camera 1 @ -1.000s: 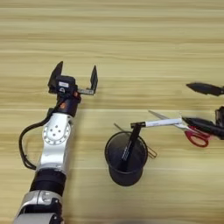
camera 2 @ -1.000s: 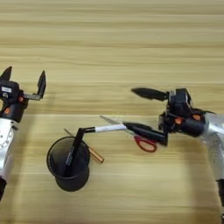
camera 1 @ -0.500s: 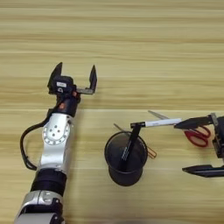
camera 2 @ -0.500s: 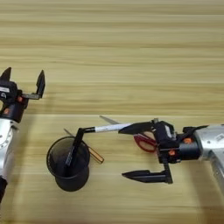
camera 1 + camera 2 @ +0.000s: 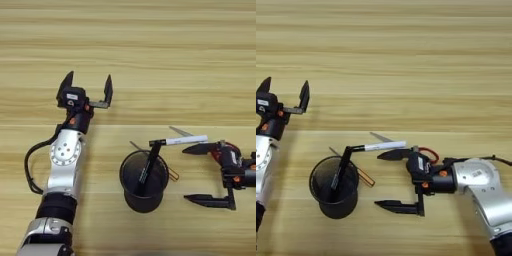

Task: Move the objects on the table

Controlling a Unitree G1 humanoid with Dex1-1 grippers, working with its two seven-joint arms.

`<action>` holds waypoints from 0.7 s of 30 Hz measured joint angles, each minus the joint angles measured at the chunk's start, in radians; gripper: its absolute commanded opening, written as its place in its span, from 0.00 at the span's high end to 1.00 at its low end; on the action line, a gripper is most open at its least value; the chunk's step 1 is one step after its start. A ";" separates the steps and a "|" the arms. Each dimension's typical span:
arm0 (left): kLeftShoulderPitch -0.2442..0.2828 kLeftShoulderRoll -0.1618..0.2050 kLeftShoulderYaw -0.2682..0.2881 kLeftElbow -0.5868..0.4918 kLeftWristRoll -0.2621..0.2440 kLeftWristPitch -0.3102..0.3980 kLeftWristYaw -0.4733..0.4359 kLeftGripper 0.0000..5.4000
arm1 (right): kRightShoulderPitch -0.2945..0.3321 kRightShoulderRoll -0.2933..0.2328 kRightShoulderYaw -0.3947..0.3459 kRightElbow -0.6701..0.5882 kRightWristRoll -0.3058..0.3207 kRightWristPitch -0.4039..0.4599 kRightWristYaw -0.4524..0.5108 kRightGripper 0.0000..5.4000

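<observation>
Gaping jaws on right gripper (image 5: 390,180) beside pen cup (image 5: 334,188); left gripper (image 5: 87,90) likewise spread.

A light-brown wooden tabletop (image 5: 150,45) fills the whole frame from edge to edge. Its grain runs in horizontal stripes, paler bands alternating with darker ones. A faint seam crosses the surface about halfway down. Even, soft light falls from above, leaving only short, weak shadows on the wood. No wall, floor or window shows in either view.
</observation>
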 measured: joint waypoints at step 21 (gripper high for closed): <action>0.000 -0.005 0.000 0.004 -0.001 -0.003 -0.012 0.00 | -0.019 0.074 0.073 -0.032 0.022 0.012 -0.053 0.00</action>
